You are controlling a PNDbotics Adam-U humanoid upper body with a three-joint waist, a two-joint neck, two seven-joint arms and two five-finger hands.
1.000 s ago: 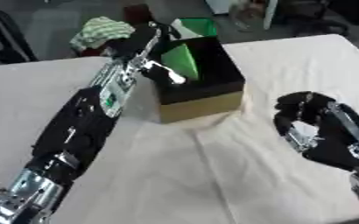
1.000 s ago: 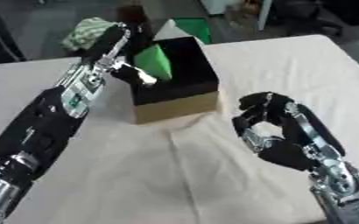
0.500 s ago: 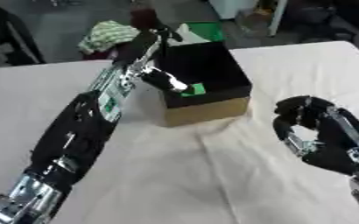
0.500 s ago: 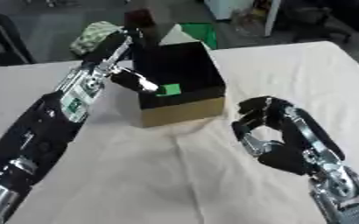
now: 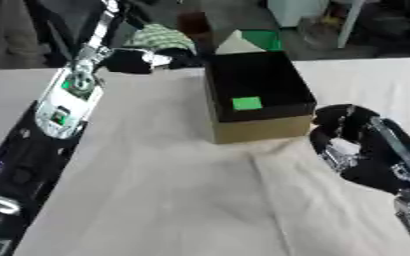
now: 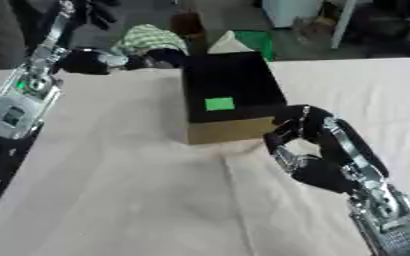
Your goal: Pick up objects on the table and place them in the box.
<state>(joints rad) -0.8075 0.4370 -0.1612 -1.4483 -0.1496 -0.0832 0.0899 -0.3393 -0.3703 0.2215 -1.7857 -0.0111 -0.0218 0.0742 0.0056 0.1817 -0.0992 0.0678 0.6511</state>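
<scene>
A cardboard box (image 5: 263, 129) with a black inside stands at the table's far middle. A small green flat object (image 5: 246, 103) lies on its floor. My left hand (image 5: 131, 61) hangs above the table's far edge, left of the box and apart from it, with relaxed fingers and nothing in them. My right hand (image 5: 359, 152) hovers just right of the box's front corner, its fingers curled round nothing.
The table is covered by a wrinkled white cloth (image 5: 182, 200). Beyond the far edge lie a green-and-white checked cloth (image 5: 162, 37), a brown container (image 5: 194, 22) and a green bin (image 5: 263, 38). My left arm (image 5: 55, 115) runs along the table's left side.
The green object left my left hand and now lies in the box. The left hand has drawn back to the left, away from the box. The right hand has hardly moved.
</scene>
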